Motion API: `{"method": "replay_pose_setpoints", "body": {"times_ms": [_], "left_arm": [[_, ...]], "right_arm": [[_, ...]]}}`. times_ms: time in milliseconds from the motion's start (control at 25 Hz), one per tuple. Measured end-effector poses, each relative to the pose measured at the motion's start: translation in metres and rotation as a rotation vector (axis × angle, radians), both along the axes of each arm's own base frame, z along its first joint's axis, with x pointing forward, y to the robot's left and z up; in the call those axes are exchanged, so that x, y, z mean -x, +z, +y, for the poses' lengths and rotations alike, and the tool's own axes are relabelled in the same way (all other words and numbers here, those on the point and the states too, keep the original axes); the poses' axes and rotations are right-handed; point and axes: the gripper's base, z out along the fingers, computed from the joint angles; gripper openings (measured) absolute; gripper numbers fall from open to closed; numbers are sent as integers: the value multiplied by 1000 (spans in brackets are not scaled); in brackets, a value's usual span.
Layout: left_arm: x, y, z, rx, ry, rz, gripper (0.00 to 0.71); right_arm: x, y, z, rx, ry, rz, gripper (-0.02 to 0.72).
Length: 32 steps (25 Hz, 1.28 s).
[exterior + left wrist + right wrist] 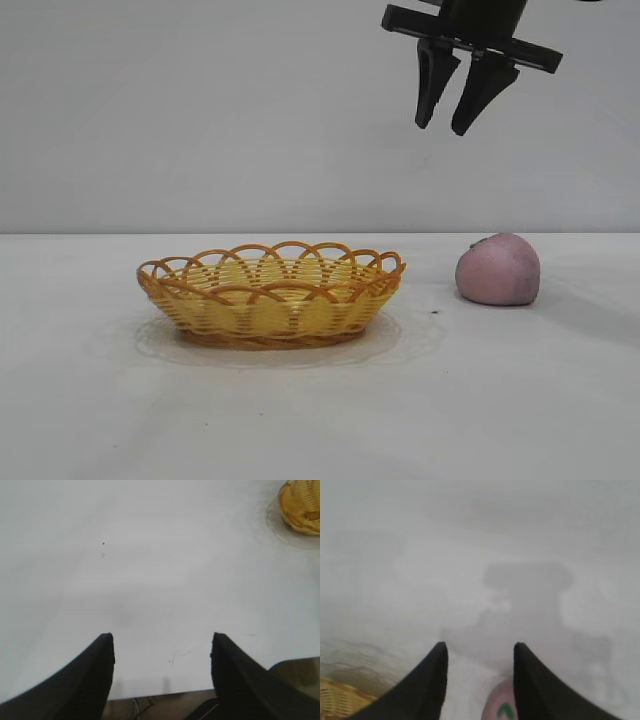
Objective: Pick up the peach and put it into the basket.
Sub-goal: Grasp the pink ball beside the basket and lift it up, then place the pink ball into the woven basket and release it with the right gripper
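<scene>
While the peach [498, 270] sits on the white tabletop [320, 410] at the right of the exterior frame, its rounded body shows no marked long axis; its stem end faces up and slightly toward the frame's left, and in the right wrist view a small green stem bit shows on top of the fruit [501, 705]. One peach and one basket are in sight. The basket [270, 295], a shallow oval of yellow-orange wicker with a looped rim, lies with its long axis running left to right across the middle of the exterior frame, well apart from the peach and to its left. The right hand [455, 122] hangs in the upper right of that frame, high above the tabletop, fingers pointing down and parted with nothing between them; the peach lies below it and slightly to the right, not touching. In the left wrist view the left hand [162, 645] is also open and empty over bare tabletop, with the basket's edge [302, 507] at the upper right corner.
</scene>
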Motion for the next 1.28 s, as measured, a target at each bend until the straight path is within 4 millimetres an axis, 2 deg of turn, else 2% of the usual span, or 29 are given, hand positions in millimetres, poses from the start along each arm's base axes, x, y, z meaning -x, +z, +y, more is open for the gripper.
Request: {"method": "replay_pose_setpoints", "body": {"times_ms": [200, 560, 680, 720, 760, 800, 880, 960, 1080, 1160, 1280], "left_arm": [[11, -1, 0, 6, -6, -72, 375], [10, -1, -1, 12, -5, -69, 375], [11, -1, -1, 13, 33, -72, 375], [10, -1, -1, 12, 50, -72, 375], [10, -1, -1, 12, 65, -72, 375], [10, -1, -1, 11, 85, -72, 375], [10, -1, -2, 10, 119, -72, 375], [10, -1, -2, 9, 148, -72, 375], [10, -1, -2, 8, 178, -72, 375], [10, -1, -2, 7, 187, -72, 375], [10, -1, -2, 7, 189, -72, 375]], "right_arm": [[3, -12, -6, 89, 12, 82, 250], [-3, -88, -5, 164, 39, 297, 250], [-4, -99, -2, 152, 75, 319, 79], [-3, -99, -2, 143, 78, 320, 49], [-2, -95, 1, 140, 89, 310, 52], [-1, -86, 6, 134, 103, 286, 0], [8, -61, 23, 121, 149, 216, 0], [24, -23, 46, 100, 223, 113, 0], [56, 23, 83, 60, 349, 3, 0], [74, 33, 103, 35, 417, -8, 0], [90, 23, 128, 42, 495, 19, 0]]}}
